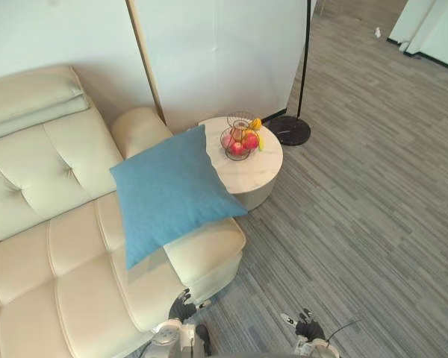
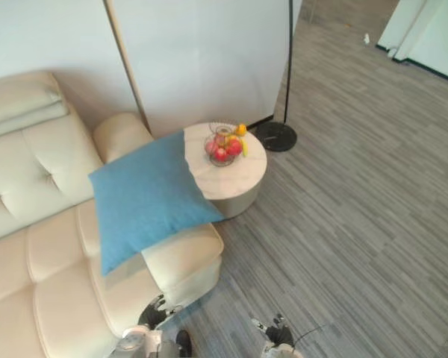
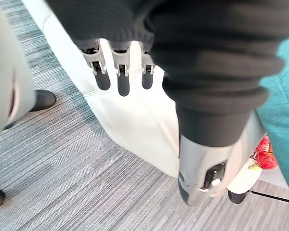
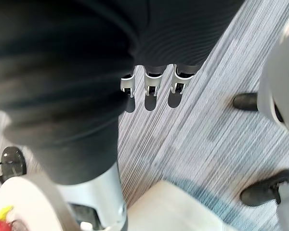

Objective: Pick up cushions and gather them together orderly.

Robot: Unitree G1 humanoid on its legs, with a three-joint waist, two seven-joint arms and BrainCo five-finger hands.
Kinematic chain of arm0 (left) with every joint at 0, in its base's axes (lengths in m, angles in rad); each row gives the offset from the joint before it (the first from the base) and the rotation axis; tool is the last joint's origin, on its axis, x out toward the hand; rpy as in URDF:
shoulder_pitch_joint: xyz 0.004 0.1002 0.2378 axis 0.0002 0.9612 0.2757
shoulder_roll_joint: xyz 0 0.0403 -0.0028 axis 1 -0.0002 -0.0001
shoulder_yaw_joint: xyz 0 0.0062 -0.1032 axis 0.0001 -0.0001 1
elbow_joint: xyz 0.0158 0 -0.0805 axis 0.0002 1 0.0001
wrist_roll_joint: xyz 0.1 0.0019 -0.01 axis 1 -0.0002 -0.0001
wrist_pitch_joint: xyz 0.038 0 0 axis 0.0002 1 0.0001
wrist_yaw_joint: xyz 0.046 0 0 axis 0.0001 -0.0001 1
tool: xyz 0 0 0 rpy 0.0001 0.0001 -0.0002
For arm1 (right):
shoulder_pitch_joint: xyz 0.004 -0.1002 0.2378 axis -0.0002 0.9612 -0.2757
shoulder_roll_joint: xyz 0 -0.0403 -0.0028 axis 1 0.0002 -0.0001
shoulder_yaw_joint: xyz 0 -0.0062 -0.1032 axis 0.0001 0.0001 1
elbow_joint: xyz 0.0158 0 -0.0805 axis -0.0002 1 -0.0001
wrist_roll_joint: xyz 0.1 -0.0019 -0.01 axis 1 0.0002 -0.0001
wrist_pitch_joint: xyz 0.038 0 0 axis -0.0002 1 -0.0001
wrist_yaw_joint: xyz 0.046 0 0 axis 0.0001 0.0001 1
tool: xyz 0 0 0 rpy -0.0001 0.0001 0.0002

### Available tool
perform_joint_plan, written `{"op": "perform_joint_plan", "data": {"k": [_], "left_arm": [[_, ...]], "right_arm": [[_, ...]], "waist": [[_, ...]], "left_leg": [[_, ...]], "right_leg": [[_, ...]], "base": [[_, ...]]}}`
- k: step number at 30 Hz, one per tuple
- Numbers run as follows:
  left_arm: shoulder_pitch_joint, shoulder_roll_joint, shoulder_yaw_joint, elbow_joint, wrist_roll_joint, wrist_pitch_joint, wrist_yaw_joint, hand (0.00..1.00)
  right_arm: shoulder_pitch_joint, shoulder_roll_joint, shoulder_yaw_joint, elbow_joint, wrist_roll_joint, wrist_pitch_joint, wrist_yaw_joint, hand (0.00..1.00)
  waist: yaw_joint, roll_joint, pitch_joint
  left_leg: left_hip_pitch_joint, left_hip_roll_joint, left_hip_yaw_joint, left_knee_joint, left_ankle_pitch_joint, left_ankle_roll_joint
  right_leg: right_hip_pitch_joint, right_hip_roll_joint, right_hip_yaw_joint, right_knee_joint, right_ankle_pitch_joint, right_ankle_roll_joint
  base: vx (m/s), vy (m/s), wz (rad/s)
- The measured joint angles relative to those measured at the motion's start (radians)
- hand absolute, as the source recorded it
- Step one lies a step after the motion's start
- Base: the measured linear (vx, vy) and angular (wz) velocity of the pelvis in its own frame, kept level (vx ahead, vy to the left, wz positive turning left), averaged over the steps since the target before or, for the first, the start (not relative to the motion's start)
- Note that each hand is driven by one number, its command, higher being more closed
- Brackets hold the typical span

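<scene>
A blue square cushion (image 1: 172, 190) leans tilted on the armrest of a cream sofa (image 1: 52, 253), with one corner reaching over the round side table. The same cushion shows as a teal edge (image 3: 285, 103) in the left wrist view. My left hand (image 1: 181, 307) hangs low by the sofa's front corner, its fingers (image 3: 124, 82) straight and holding nothing. My right hand (image 1: 308, 327) hangs over the grey floor to the right, its fingers (image 4: 151, 89) relaxed and empty. Both hands are well below and apart from the cushion.
A round white side table (image 1: 265, 173) stands beside the armrest with a wire fruit basket (image 1: 240, 138) on it. Behind it a floor lamp's black base (image 1: 290, 130) and pole stand by a white panel. A cream headrest pad (image 1: 30, 101) lies on the sofa back. Grey carpet stretches right.
</scene>
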Motion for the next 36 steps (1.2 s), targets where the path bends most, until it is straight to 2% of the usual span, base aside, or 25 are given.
{"op": "perform_joint_plan", "data": {"k": [1,3,5,7,10,11,12,13,14,15,17,19,22,24,27,28,30,32,36], "left_arm": [[0.003,0.003,-0.017,-0.001,0.002,0.001,-0.001,0.0],[0.001,0.013,-0.021,-0.002,0.006,0.0,0.0,0.0],[-0.001,0.012,-0.018,-0.001,0.006,0.001,0.0,0.0],[-0.001,0.003,0.011,0.0,0.006,0.002,0.001,0.0],[-0.004,-0.011,0.046,0.002,0.006,0.002,0.001,0.0],[-0.005,-0.013,0.061,0.002,0.006,0.001,0.002,0.0],[-0.004,-0.008,0.071,0.001,0.006,0.0,0.001,0.0],[-0.014,-0.011,0.094,0.008,0.007,0.002,0.002,0.0],[-0.009,-0.026,0.103,0.008,0.006,-0.001,0.002,0.0],[-0.007,-0.047,0.117,0.007,0.006,-0.001,0.002,0.0],[0.001,-0.061,0.128,0.007,0.006,-0.001,0.003,0.0],[0.003,-0.059,0.135,0.007,0.006,-0.001,0.003,0.0],[-0.001,-0.052,0.135,0.0,0.006,-0.001,0.005,0.0],[-0.005,-0.035,0.131,-0.016,0.004,0.0,0.014,0.0],[-0.002,-0.017,0.118,-0.1,-0.006,-0.001,0.038,0.0],[0.005,0.007,0.112,-0.183,-0.015,-0.01,0.054,0.0],[0.019,0.046,0.114,-0.29,-0.032,-0.031,0.073,0.0],[0.043,0.078,0.126,-0.377,-0.046,-0.044,0.084,0.0],[0.094,0.121,0.159,-0.487,-0.055,-0.05,0.098,0.0]], "right_arm": [[0.018,-0.001,-0.001,-0.011,0.0,-0.001,0.002,0.0],[0.019,0.008,0.003,-0.03,-0.003,-0.001,0.005,0.0],[0.018,0.008,0.006,-0.029,-0.003,-0.001,0.01,0.0],[0.015,0.005,0.012,-0.029,-0.001,-0.002,0.011,0.0],[0.013,-0.002,0.03,-0.028,0.001,-0.006,0.012,0.0],[0.014,0.0,0.035,-0.027,0.001,-0.006,0.012,0.0],[0.02,0.006,0.04,-0.026,0.001,-0.006,0.012,0.0],[0.016,0.011,0.041,-0.025,0.001,-0.003,0.015,0.0],[0.016,-0.002,0.035,-0.028,0.002,-0.006,0.012,0.0],[0.014,-0.012,0.037,-0.026,0.002,-0.005,0.012,0.0],[0.006,-0.018,0.05,-0.025,0.002,-0.004,0.013,0.0],[0.004,-0.01,0.052,-0.026,0.003,-0.004,0.013,0.0],[0.004,-0.005,0.066,-0.037,0.004,-0.005,0.011,0.0],[0.027,-0.003,0.074,-0.142,0.003,-0.008,0.003,0.0],[0.076,-0.007,0.071,-0.302,0.002,-0.016,-0.009,0.0],[0.115,-0.013,0.072,-0.435,0.0,-0.019,-0.009,0.0],[0.155,-0.029,0.071,-0.587,-0.009,-0.028,-0.01,0.0],[0.178,-0.053,0.062,-0.685,-0.022,-0.038,-0.009,0.0],[0.188,-0.088,0.016,-0.744,-0.072,-0.049,-0.009,0.0]], "waist": [[-0.008,-0.004,-0.005],[-0.006,-0.015,-0.012],[-0.008,-0.013,-0.011],[-0.013,-0.008,-0.009],[-0.015,-0.002,-0.005],[-0.015,-0.008,-0.006],[-0.015,-0.032,-0.011],[-0.014,-0.034,-0.007],[-0.011,-0.009,-0.017],[-0.011,0.025,-0.024],[-0.003,0.05,-0.03],[-0.005,0.049,-0.028],[-0.004,0.022,-0.021],[-0.011,-0.008,-0.02],[-0.013,-0.013,-0.016],[-0.014,-0.01,-0.017],[-0.015,-0.009,-0.018],[-0.02,-0.008,-0.027],[-0.02,-0.012,-0.06]], "left_leg": [[0.017,-0.009,-0.032,-0.006,-0.009,0.009],[0.035,-0.004,-0.083,-0.016,-0.011,0.012],[0.036,0.006,-0.14,-0.016,-0.007,0.019],[0.036,0.019,-0.205,-0.013,-0.012,0.011],[0.042,0.035,-0.314,-0.007,-0.029,-0.018],[0.027,0.032,-0.334,0.01,-0.04,-0.039],[0.018,0.014,-0.339,0.035,-0.054,-0.061],[0.019,0.018,-0.345,0.058,-0.069,-0.08],[0.011,0.054,-0.274,0.065,-0.058,-0.08],[0.012,0.082,-0.253,0.048,-0.057,-0.093],[0.015,0.107,-0.254,0.008,-0.034,-0.129],[0.029,0.126,-0.257,-0.02,-0.019,-0.139],[0.028,0.129,-0.261,-0.023,0.006,-0.137],[-0.008,0.114,-0.226,-0.016,0.038,-0.124],[-0.027,0.097,-0.14,-0.02,0.063,-0.105],[-0.028,0.091,-0.121,-0.037,0.071,-0.101],[-0.022,0.084,-0.116,-0.084,0.096,-0.099],[-0.011,0.08,-0.111,-0.143,0.127,-0.094],[-0.003,0.072,-0.096,-0.208,0.156,-0.084]], "right_leg": [[-0.055,-0.016,0.056,0.114,0.007,-0.004],[-0.095,0.012,0.117,0.166,-0.04,-0.004],[-0.146,0.073,0.189,0.14,-0.099,0.001],[-0.171,0.15,0.281,0.042,-0.113,-0.002],[-0.179,0.23,0.439,-0.123,-0.102,-0.014],[-0.164,0.236,0.485,-0.186,-0.073,-0.014],[-0.145,0.215,0.508,-0.265,-0.009,-0.023],[-0.139,0.205,0.472,-0.259,0.009,-0.014],[-0.128,0.216,0.434,-0.281,0.001,-0.026],[-0.11,0.236,0.405,-0.299,0.003,-0.03],[-0.094,0.256,0.369,-0.322,0.006,-0.034],[-0.075,0.271,0.33,-0.331,0.006,-0.034],[-0.033,0.27,0.275,-0.349,0.004,-0.037],[-0.03,0.242,0.231,-0.37,0.003,-0.039],[-0.031,0.216,0.206,-0.38,0.003,-0.039],[-0.029,0.211,0.192,-0.388,0.002,-0.039],[-0.034,0.208,0.184,-0.399,0.003,-0.041],[-0.048,0.207,0.177,-0.405,0.006,-0.046],[-0.051,0.211,0.186,-0.438,0.027,-0.04]], "base": [[0.09,0.087,0.65],[0.17,0.037,0.75],[0.17,-0.039,0.73],[0.14,-0.111,0.92],[0.16,-0.206,1.06],[0.15,-0.268,1.12],[0.16,-0.313,0.95],[0.17,-0.289,0.9],[0.27,-0.318,0.81],[0.24,-0.218,0.6],[0.21,-0.19,0.5],[0.16,-0.157,0.59],[0.08,-0.067,0.57],[0.01,0.012,0.56],[-0.05,0.048,0.39],[-0.08,0.035,0.24],[-0.1,0.027,0.22],[-0.1,0.022,0.15],[-0.07,0.034,-0.01]]}}
